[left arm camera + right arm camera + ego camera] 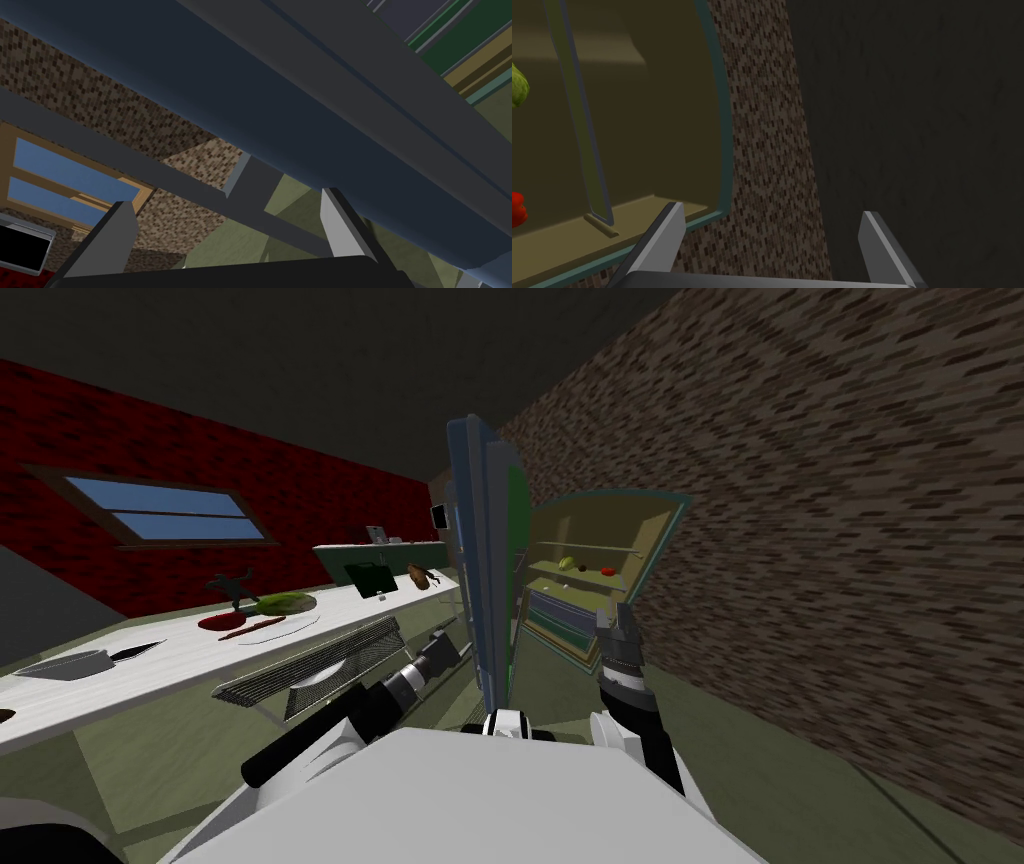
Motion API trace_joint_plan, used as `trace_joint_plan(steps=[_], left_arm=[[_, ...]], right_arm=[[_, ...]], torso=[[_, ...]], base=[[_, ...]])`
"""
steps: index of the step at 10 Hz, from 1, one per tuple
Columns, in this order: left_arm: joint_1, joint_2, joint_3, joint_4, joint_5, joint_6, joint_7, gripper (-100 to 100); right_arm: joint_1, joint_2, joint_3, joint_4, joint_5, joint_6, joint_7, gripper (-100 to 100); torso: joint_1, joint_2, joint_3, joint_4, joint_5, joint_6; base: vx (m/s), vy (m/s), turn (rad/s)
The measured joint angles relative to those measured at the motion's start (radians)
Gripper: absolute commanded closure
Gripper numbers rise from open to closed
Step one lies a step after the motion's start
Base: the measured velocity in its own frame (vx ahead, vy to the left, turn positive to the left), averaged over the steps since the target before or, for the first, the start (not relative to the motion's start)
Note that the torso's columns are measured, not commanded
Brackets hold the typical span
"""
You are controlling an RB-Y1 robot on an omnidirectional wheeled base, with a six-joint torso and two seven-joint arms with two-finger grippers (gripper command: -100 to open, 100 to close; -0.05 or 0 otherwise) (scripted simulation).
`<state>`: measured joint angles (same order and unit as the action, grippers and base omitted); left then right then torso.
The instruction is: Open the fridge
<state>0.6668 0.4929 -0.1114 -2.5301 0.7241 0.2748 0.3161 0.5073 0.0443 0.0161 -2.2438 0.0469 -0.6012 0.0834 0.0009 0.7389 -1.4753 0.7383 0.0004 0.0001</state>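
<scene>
The left pincer (pixel 227 200) stands wide open. The grey handle bar (pixel 150 165) passes beyond its fingers, unclamped. Just beyond is the dark fridge door (pixel 300 100), swung out edge-on. The right pincer (pixel 770 210) is open and empty. Ahead of it is the fridge (pixel 724 150) rim against the brick wall (pixel 762 150). Deeper inside, a shelf (pixel 637 205) carries a green vegetable (pixel 517 85) and a red item (pixel 516 207). The head view adds open floor (pixel 760 728) beside the right pincer.

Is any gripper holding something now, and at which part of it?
Nothing is clamped. The left gripper stands open, with the grey handle bar of the fridge door passing beyond its fingers; the right gripper is open and empty.
</scene>
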Motion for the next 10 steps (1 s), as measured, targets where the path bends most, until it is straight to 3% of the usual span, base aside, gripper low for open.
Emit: trace_joint_plan(steps=[4, 5, 10], left_arm=[[0.025, 0.059, 0.064, -0.073, 0.063, 0.038, 0.029, -100], [0.026, 0.060, 0.067, -0.076, 0.065, 0.039, 0.030, 0], [0.026, 0.060, 0.066, -0.075, 0.065, 0.039, 0.030, 0]], right_arm=[[0.000, 0.000, 0.000, 0.000, 0.000, 0.000, 0.000, 0], [0.000, 0.000, 0.000, 0.000, 0.000, 0.000, 0.000, 0], [0.000, 0.000, 0.000, 0.000, 0.000, 0.000, 0.000, 0]], torso=[[0.000, -0.001, -0.001, 0.000, 0.000, 0.000], [0.000, -0.001, 0.000, 0.000, 0.000, 0.000], [-0.001, -0.001, -0.001, 0.000, 0.000, 0.000]], base=[[0.009, -0.016, 0.073], [0.000, 0.000, 0.000], [0.000, 0.000, 0.000]])
